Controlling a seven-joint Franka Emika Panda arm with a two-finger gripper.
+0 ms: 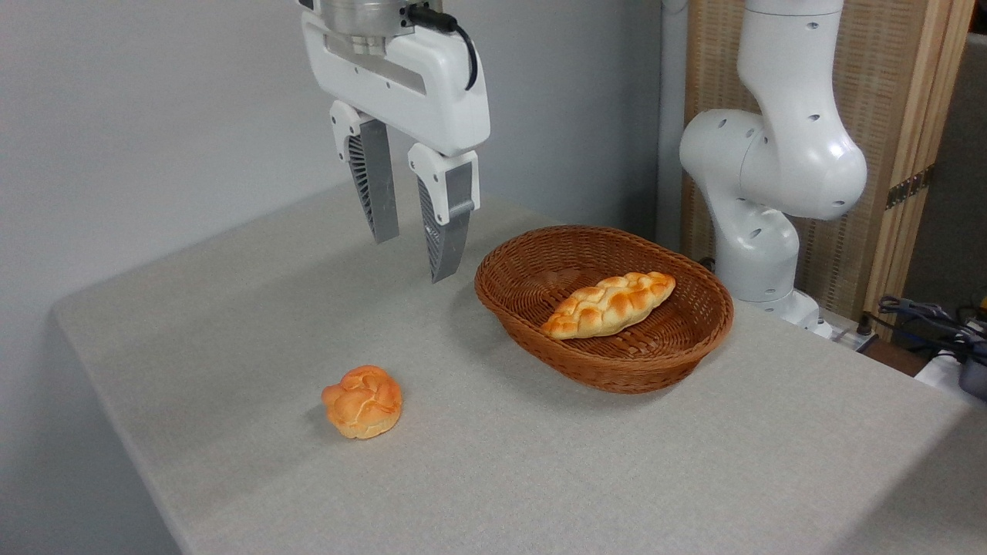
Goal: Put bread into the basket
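One fixed camera view, looking across the table (540, 478) from the front corner. The gripper (414, 256) is hanging in the air above the table, up and to the left of the basket (617, 370) — its two ribbed grey fingers (375, 185) are pointing straight down with a wide gap showing between them, and nothing is sitting in that gap. It is holding nothing at all.

The bread (609, 304) is lying inside the basket, the long braided loaf stretching diagonally across the woven floor, its lower pointed end leaning toward the near left wall and its upper end reaching toward the far right. The golden-orange crust is catching the light, paler along the edges. The basket itself is sitting flat on the table, right of centre, throwing a soft shadow on its left side.

Over on the near left, a small round knotted bun (362, 401) is resting on the table by itself — well apart from the basket and well below the gripper.

Behind the basket, the arm's white base and lower joints (771, 177) are rising at the table's far right edge, in front of a tan woven screen (887, 100) with a wooden frame. Some dark cables (925, 316) are trailing at the right edge of the picture, and a plain grey wall (154, 116) is filling the background on the left.
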